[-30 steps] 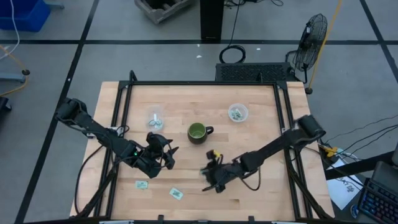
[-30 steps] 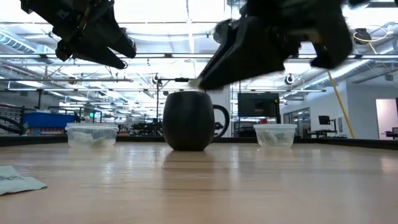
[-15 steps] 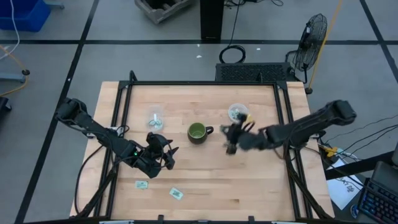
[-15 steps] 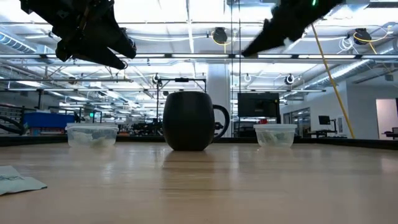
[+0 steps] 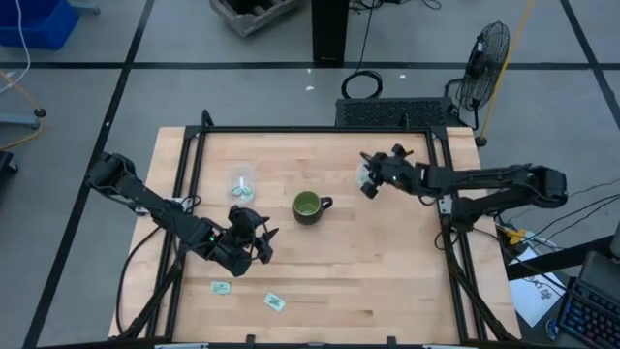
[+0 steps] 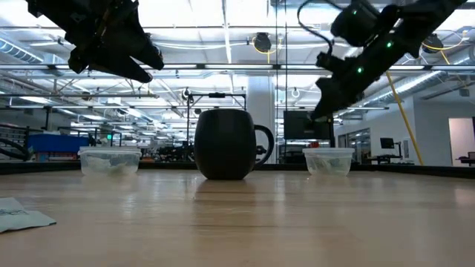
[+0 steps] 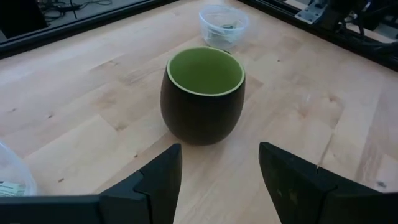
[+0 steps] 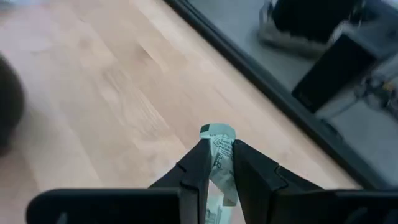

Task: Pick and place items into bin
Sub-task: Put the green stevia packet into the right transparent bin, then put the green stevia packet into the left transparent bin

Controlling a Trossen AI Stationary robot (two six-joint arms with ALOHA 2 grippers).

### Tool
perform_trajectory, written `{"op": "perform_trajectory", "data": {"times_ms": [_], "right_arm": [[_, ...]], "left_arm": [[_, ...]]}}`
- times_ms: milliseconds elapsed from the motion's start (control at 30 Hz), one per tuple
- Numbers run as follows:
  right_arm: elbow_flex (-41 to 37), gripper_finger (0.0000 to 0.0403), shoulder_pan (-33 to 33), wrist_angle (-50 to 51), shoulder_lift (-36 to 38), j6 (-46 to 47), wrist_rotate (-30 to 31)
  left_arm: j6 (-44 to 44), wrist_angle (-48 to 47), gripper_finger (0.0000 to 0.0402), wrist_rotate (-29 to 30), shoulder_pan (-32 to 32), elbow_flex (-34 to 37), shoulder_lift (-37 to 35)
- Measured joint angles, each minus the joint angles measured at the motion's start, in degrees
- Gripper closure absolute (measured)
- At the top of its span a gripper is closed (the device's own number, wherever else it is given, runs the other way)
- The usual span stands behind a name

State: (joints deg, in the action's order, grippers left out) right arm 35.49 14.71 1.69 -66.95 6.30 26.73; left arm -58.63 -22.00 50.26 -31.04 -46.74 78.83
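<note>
My right gripper [image 5: 365,186] hangs over the right clear bin [image 5: 361,172], well above it in the low view [image 6: 320,107], and is shut on a pale green and white packet [image 8: 217,142]. My left gripper [image 5: 263,244] hovers open above the table, facing the green mug [image 7: 202,93]. Two more packets [image 5: 221,287] [image 5: 274,302] lie flat on the table near its near edge. The left clear bin [image 5: 241,182] holds packets. My right gripper pinches the packet between its two fingers [image 8: 198,163]. The packet's crumpled end [image 8: 217,132] sticks out past the fingertips. It is lifted clear of the table, above the right bin [image 6: 329,160]. Which edge of the packet the fingers have, I cannot tell.
The dark mug with a green inside [image 5: 308,206] stands mid-table between the two bins. A black frame rail [image 5: 446,194] runs along the table's right side under the right arm. Bare wood [image 5: 387,281] lies toward the near right.
My right gripper has swung from the near middle of the table up and toward the far right, past the mug, to a place over the right bin, with the packet carried in its shut fingers.
</note>
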Motion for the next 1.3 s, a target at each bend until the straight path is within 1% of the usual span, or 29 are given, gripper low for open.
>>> {"op": "perform_trajectory", "data": {"times_ms": [133, 233, 267, 467, 633, 733, 867, 967, 1033, 1100, 1200, 1300], "right_arm": [[-0.89, 0.0343, 3.24, -0.20, -1.57, 0.51, -1.82], [-1.33, 0.0331, 4.78, -0.59, -2.67, 0.66, -5.21], [-1.44, 0.0323, 5.13, -0.71, -2.99, 1.04, -6.11], [-1.47, 0.0259, 5.37, -1.79, -4.14, 2.03, -6.02], [-1.47, 0.0209, 4.02, -4.75, -4.14, 2.23, -6.21], [-1.47, 0.0191, 2.36, -7.14, -4.12, 2.49, -9.21], [-1.47, 0.0184, -1.38, -11.20, -4.12, 2.48, -13.36], [-1.47, 0.0188, -4.96, -14.25, -4.12, 2.29, -13.92], [-1.47, 0.0193, -7.76, -16.84, -4.12, 0.90, -13.96], [-1.47, 0.0197, -10.67, -19.01, -4.12, -0.69, -13.38], [-1.47, 0.0201, -14.47, -22.72, -4.11, -2.60, -13.32], [-1.43, 0.0201, -17.28, -25.28, -3.55, -4.18, -13.28]], "left_arm": [[0.00, 0.05, 0.0181, -0.70, 0.06, 0.00, 0.00], [0.00, 0.05, 0.0181, -0.76, 0.06, 0.00, 0.00], [-0.04, 0.03, 0.0181, -0.82, 0.06, 0.00, 0.00], [-0.34, 0.04, 0.0181, -1.45, 0.06, 0.00, 0.00], [-0.25, 0.03, 0.0181, -2.29, 0.06, 0.00, 0.00], [4.42, 1.60, 0.0181, -2.99, -0.61, 0.00, 0.24], [15.90, 8.31, 0.0181, -9.77, -2.40, 0.00, 0.81], [22.55, 12.97, 0.0181, -13.84, -3.47, -0.11, 2.56], [26.10, 13.11, 0.0181, -14.71, -4.73, 0.03, 4.22], [26.55, 13.99, 0.0181, -14.74, -5.42, -0.06, 6.69], [24.05, 14.14, 0.0181, -15.25, -5.83, 0.05, 11.21], [23.41, 17.52, 0.0181, -18.32, -5.97, -0.02, 15.39]]}}
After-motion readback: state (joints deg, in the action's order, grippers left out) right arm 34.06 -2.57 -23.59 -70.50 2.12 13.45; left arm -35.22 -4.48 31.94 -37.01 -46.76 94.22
